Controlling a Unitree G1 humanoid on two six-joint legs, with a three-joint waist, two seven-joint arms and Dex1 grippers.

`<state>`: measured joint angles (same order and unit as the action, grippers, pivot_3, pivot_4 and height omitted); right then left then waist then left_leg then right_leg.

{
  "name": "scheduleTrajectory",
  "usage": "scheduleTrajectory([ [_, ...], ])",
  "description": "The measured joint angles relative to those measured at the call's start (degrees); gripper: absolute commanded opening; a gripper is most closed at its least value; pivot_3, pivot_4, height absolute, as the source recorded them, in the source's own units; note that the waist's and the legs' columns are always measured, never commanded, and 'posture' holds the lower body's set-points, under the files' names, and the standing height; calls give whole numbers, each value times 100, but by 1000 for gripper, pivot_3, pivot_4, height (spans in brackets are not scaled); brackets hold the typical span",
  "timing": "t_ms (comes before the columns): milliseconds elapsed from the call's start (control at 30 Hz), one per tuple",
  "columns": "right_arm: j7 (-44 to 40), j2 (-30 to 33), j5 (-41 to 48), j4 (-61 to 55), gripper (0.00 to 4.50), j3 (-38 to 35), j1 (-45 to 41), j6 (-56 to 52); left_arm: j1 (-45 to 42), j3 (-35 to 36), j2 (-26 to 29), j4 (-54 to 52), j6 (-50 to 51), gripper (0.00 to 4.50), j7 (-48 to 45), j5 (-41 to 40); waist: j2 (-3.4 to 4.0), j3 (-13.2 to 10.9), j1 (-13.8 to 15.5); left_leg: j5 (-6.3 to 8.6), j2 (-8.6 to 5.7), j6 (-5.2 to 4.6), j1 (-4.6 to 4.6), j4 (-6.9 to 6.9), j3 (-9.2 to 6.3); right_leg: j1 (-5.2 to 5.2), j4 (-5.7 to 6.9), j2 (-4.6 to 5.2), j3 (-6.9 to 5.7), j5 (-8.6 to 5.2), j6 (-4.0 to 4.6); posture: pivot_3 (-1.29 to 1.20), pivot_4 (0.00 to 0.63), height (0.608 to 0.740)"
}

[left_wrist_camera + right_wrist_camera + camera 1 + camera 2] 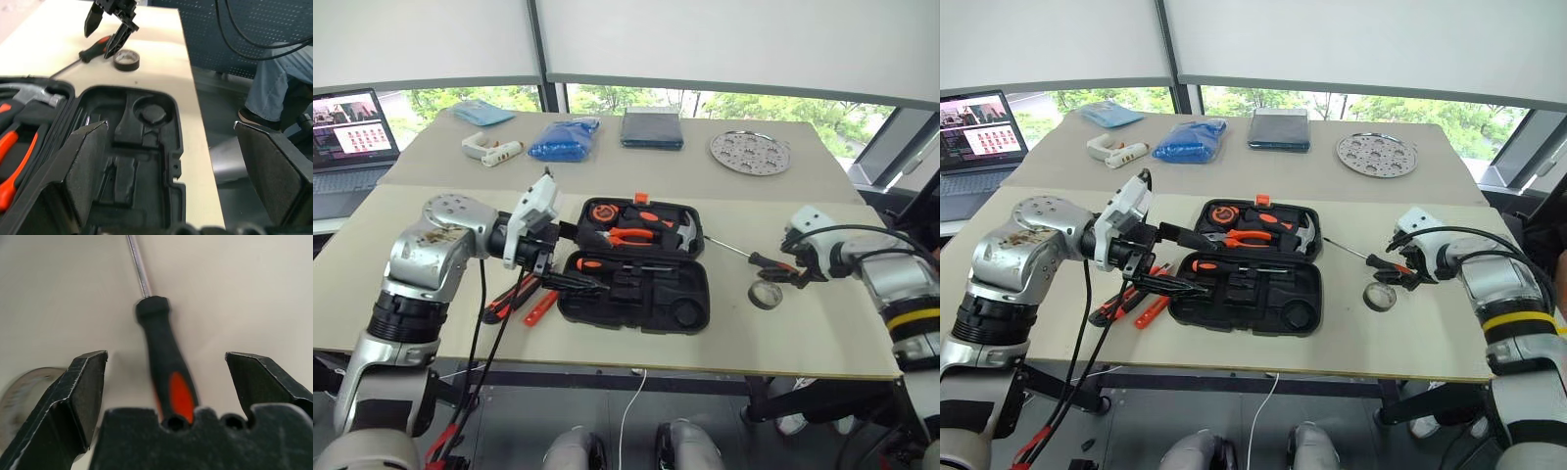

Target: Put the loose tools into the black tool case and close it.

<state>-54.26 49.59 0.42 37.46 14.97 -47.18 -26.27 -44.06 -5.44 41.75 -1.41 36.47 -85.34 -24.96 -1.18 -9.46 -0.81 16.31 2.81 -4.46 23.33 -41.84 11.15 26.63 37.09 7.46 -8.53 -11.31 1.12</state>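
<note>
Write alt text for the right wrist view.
The right gripper has its jaws open on either side of a black-orange screwdriver lying on the pale table, not gripping it. Part of a tape roll shows beside one jaw.

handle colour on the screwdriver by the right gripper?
Black with an orange inset, screwdriver; clearest in the right wrist view.

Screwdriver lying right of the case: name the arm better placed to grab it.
Right. The right gripper hangs over the screwdriver, fingers open either side of its handle. The left gripper is across the black tool case.
</note>
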Motion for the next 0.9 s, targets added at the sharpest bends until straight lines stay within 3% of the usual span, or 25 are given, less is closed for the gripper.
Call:
scheduleTrajectory([
  [33, -40, -106, -55, 281, 3831, 4, -113, 110, 30, 4, 47, -4, 0, 4500, 46, -2, 0, 0, -13, 0, 0, 0, -3, 0, 0, -2, 0, 0, 1, 0, -1, 0, 150, 718],
  [300, -322, -304, -169, 1083, 1041, -71, -378, 587, 156, 5, 211, 20, -33, 4500, 137, -99, 1, 0, -43, -1, 2, 3, -28, -1, -1, -24, 5, 2, 6, 0, -2, 0, 150, 718],
  [533, -725, 5, -133, 764, 985, -417, -755, 509, 223, 19, 631, 402, -227, 4500, -20, -89, 54, -32, -63, -2, 2, 4, -5, 1, 1, 6, 11, 1, 11, 1, 1, 0, 150, 718],
  [600, -1023, 144, 24, 52, 985, -550, -789, 328, 245, 54, 697, 492, -322, 4500, -30, -87, 56, -33, -78, -4, 6, 9, -6, 6, 1, 9, 11, -5, 10, -3, 7, 0, 150, 718],
  [700, -1566, -124, 596, -1684, 985, -623, -581, -207, 244, 105, 777, 605, -365, 4500, -18, -86, 55, -32, -164, -10, 13, 19, -12, 11, -1, 6, 14, -14, 10, -4, 8, 0, 150, 718],
  [767, -1798, -403, 783, -2617, 985, -350, -342, -400, 244, 104, 787, 610, -378, 4500, -32, -85, 55, -32, -159, -11, 11, 21, -10, 10, -1, 8, 20, -13, 7, -4, 8, 0, 150, 718],
  [900, -1830, -770, 663, -3309, 985, 326, -152, -433, 374, 101, 1040, 624, -473, 4500, -140, 18, 56, -33, -122, -11, 0, 21, -1, 8, 0, 18, 22, -1, 9, -4, 8, 0, 150, 718],
])
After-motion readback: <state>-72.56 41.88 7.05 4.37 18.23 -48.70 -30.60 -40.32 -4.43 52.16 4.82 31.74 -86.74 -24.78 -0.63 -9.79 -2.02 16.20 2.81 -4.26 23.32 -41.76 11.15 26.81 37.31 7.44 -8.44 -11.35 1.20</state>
